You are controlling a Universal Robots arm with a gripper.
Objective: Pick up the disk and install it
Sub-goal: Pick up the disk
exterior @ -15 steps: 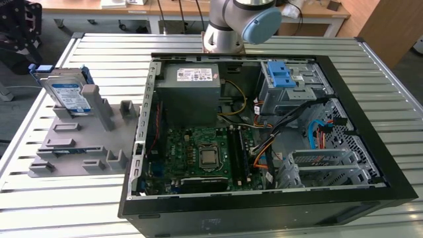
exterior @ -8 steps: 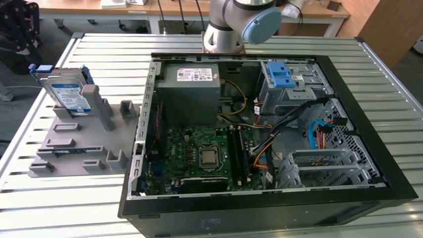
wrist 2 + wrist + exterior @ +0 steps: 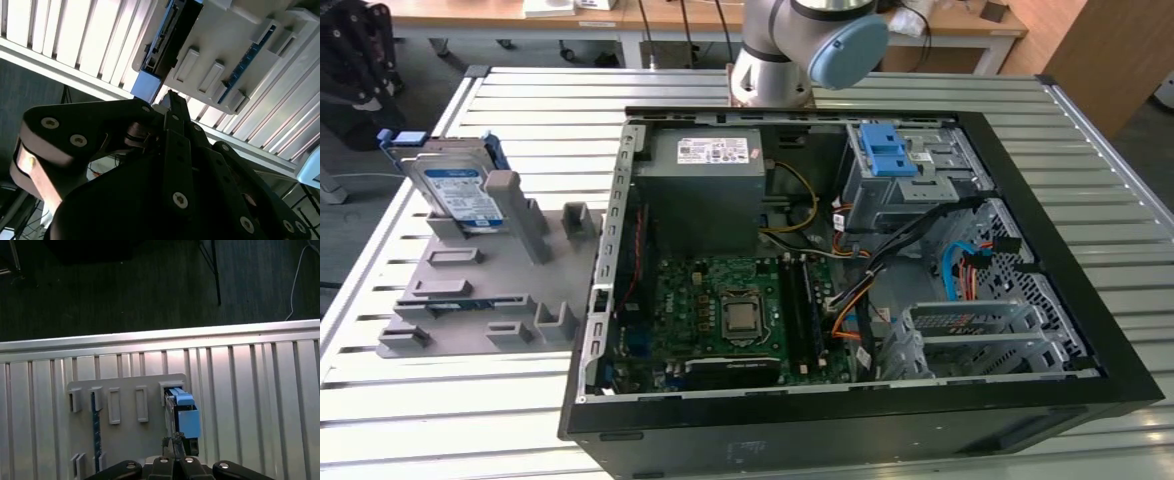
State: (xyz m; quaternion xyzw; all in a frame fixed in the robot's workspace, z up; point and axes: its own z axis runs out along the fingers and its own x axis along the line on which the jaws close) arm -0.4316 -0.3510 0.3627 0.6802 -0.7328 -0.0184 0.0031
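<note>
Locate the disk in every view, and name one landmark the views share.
Exterior view: the disk stands upright in the grey holder, at the exterior view's left, outside the computer case.
Second wrist view: the disk, edge-on, sits in the holder's end slot, just beyond the gripper.
First wrist view: the disk, blue tab showing, stands in that end slot of the holder.
Shared landmark: the grey holder's row of slots.

Open air is lying above the disk (image 3: 459, 192), which is standing upright in the grey holder (image 3: 467, 278), its tall post (image 3: 518, 215) crowding one side. Inside the computer case (image 3: 854, 420), cables (image 3: 927, 222) are crossing before the drive cage (image 3: 937, 165), and the arm's base (image 3: 774, 70) is standing just behind.
</note>
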